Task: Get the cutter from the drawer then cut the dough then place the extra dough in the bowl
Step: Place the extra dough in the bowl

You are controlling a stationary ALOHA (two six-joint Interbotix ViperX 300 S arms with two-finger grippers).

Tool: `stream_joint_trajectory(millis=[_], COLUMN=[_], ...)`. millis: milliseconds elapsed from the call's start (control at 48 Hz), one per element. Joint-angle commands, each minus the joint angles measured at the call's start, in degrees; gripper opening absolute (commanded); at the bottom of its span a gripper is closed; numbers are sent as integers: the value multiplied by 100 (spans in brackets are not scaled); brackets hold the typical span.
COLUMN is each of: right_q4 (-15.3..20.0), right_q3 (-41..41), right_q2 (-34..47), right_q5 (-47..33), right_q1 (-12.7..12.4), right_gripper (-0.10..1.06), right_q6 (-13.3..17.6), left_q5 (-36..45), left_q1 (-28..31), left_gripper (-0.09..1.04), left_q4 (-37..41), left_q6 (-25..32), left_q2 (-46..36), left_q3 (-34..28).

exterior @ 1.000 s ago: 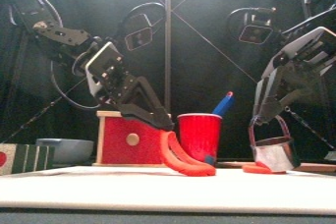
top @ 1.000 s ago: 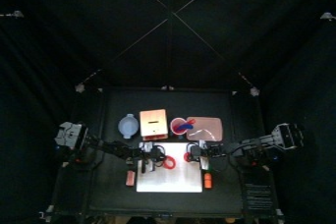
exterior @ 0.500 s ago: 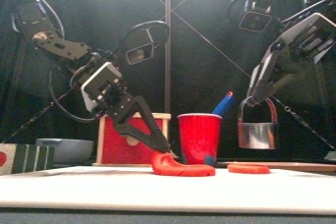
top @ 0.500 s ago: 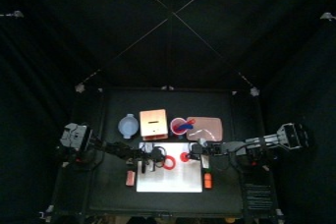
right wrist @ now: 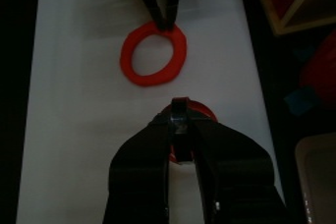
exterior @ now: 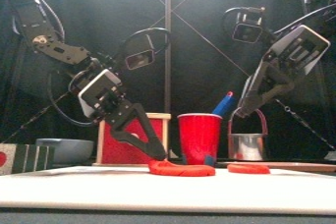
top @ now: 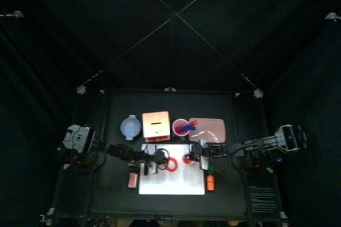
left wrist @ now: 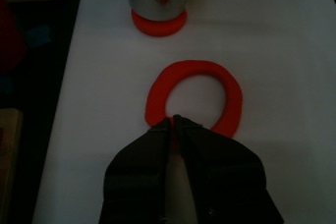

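Note:
A red dough ring (exterior: 182,169) lies flat on the white cutting board (top: 173,184). My left gripper (exterior: 160,156) is shut on the ring's (left wrist: 197,94) near edge, tips down at the board. Beside it lies a small red dough disc (exterior: 247,168). The round metal cutter (exterior: 247,146) hangs low over that disc (left wrist: 160,24), with my right gripper (exterior: 249,110) shut on its wire handle. In the right wrist view the shut jaws (right wrist: 180,118) hide most of the cutter, and the ring (right wrist: 155,54) lies beyond.
Behind the board stand the blue-grey bowl (top: 130,126), the wooden box (top: 156,123) with its red drawer front (exterior: 132,140), and the pink tray (top: 210,129). A red cup (exterior: 199,138) holding a blue knife stands just behind the dough.
The left gripper has lowered the dough ring from being lifted at one edge to lying flat on the board. The right gripper has brought the cutter left over the small disc.

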Motion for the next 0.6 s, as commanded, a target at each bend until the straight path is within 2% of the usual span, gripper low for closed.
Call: stream_joint_trajectory(millis=[21, 229, 417, 521, 604], right_q4=[26, 53, 448, 536, 562], right_q3=[-105, -123, -105, -114, -123], right_q2=[-18, 114, 220, 264, 264], right_q5=[-193, -334, -290, -246, -246], right_q1=[-18, -35, -35, -35, -35], right_gripper=[48, 49, 51, 57, 67], right_q6=[9, 26, 9, 9, 18], left_q5=[-18, -18, -18, -18, -18], left_q1=[18, 18, 26, 26, 26], left_gripper=[56, 56, 58, 58, 59], left_q4=[0, 0, 0, 0, -9], left_q6=[0, 0, 0, 0, 0], left_q2=[-53, -44, -88, -132, -158], left_q3=[-114, -88, -88, -114, -123])
